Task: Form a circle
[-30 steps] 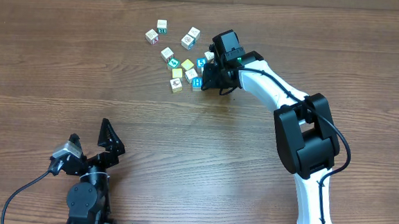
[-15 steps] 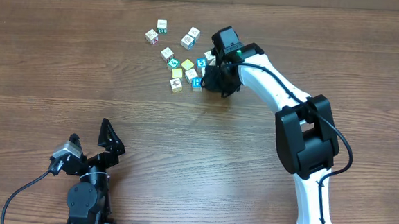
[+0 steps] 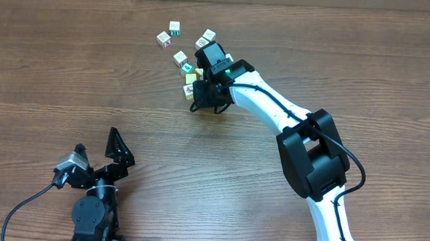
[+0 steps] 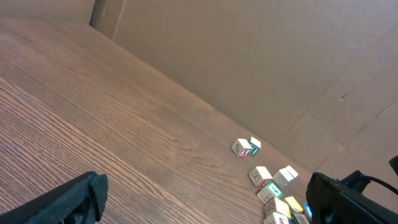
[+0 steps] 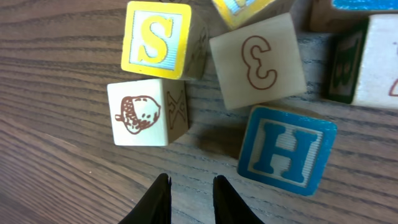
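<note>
The right gripper (image 5: 189,198), jaws narrowed and holding nothing, hangs over the table (image 3: 69,67) near its middle, with the circle (image 5: 249,99) cluster just ahead of its fingertips.

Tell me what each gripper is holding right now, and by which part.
Nothing. The right gripper has its fingers nearly together with only bare table between them, short of the blue H cube. The left gripper stands open, empty.

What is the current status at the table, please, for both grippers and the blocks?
Left gripper open, parked away from the blocks. Right gripper nearly shut, empty, low over the cluster, beside the acorn block and blue H block. No ring formed yet. Nothing in the way.
</note>
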`<state>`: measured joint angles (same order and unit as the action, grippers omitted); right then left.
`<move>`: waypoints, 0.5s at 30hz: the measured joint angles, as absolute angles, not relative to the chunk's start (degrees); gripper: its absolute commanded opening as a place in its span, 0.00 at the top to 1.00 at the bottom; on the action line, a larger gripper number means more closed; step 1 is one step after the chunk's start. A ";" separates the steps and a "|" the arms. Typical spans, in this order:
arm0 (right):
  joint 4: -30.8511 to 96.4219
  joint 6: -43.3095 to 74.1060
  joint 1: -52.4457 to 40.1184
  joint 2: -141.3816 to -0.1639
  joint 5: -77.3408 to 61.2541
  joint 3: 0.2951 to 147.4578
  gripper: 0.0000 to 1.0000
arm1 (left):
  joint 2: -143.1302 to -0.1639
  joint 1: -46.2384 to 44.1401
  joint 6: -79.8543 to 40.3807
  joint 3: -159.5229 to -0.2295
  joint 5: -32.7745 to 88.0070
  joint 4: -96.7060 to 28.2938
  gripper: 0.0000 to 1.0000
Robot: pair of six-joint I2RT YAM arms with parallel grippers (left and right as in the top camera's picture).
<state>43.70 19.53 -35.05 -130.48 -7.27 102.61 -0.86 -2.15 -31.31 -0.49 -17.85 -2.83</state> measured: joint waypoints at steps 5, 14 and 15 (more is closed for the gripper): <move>46.11 19.49 -35.86 -130.47 -6.35 102.61 0.80 | -0.86 -2.15 -31.29 -0.49 -17.85 -2.81 0.01; 45.89 19.53 -36.47 -130.52 -1.67 102.56 0.79 | -0.86 -2.15 -31.29 -0.49 -17.82 -2.81 0.00; 45.58 19.53 -36.45 -130.61 -1.30 102.56 0.79 | -0.86 -2.15 -31.29 -0.49 -17.82 -2.83 0.01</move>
